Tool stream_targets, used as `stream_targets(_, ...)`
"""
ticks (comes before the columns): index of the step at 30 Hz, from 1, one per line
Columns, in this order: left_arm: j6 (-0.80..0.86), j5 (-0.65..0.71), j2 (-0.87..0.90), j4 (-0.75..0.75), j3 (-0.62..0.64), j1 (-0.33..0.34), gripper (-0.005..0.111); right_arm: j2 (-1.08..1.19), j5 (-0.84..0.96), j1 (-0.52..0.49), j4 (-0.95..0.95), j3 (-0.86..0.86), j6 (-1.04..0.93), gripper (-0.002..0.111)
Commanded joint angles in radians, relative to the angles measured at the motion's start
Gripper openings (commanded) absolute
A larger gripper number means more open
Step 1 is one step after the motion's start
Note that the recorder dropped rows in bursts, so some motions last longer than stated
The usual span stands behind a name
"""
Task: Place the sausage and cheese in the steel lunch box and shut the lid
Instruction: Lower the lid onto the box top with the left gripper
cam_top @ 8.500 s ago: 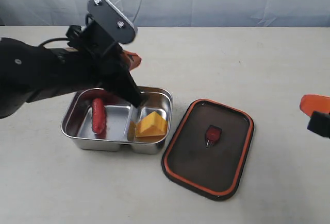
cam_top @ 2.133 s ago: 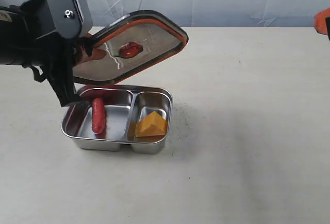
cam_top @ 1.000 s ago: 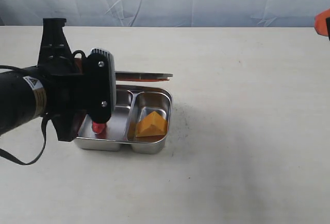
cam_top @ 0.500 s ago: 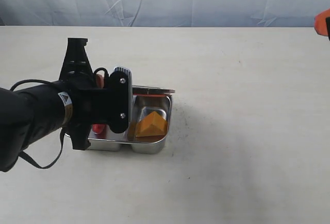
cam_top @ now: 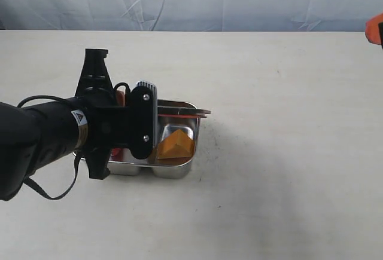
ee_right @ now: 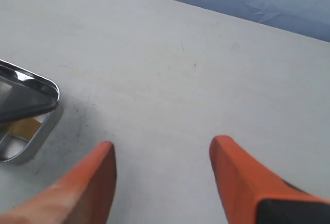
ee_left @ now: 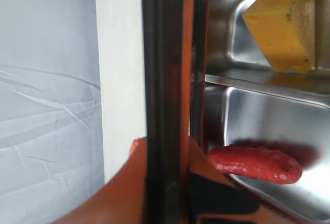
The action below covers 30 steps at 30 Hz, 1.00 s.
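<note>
Left gripper (ee_left: 165,154) is clamping the lid (cam_top: 182,112) over the steel lunch box (cam_top: 179,167).
Inside, sausage (ee_left: 255,163) and cheese (cam_top: 175,143) are lying in separate compartments; right gripper (ee_right: 162,152) is gaping apart.

I see the chunky yellow-orange cheese wedge (ee_left: 281,26), the small dark-red sausage (ee_left: 255,163), the shiny silver steel lunch box (ee_left: 268,116) mirroring both. The smoky dark translucent plastic lid (ee_left: 162,80) flashes an orange rim. My right claw (ee_right: 162,142) has bright orange fingers (ee_right: 87,183); the flat table (cam_top: 287,152) is pale beige.

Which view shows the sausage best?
The left wrist view: the sausage lies clearly visible in the steel lunch box. The exterior view shows only a red sliver beside the arm; the right wrist view none.
</note>
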Motion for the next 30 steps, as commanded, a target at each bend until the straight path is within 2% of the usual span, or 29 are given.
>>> stream_targets(1,-0.007,0.01,0.001,-0.023,0.001,-0.003,0.0,-0.005,0.027,-0.003,0.001,-0.001,0.002,0.055)
stream_targets(10,0.007,-0.003,0.002,-0.1,0.001,-0.003,0.0,-0.005,0.041,-0.003,0.003,-0.001,0.004,0.055)
stream_targets(17,0.108,-0.033,0.002,-0.162,0.001,-0.003,0.0,-0.005,0.041,-0.003,0.003,-0.001,0.004,0.055)
stream_targets(23,0.113,-0.037,0.002,-0.167,0.028,-0.003,0.0,-0.005,0.043,-0.003,0.003,-0.001,0.004,0.055)
stream_targets(26,0.113,-0.047,0.008,-0.167,0.049,-0.003,0.006,-0.005,0.043,-0.003,0.003,-0.001,0.004,0.055)
stream_targets(30,0.113,-0.072,0.008,-0.169,0.063,-0.003,0.022,-0.005,0.043,-0.003,0.003,-0.001,0.004,0.055)
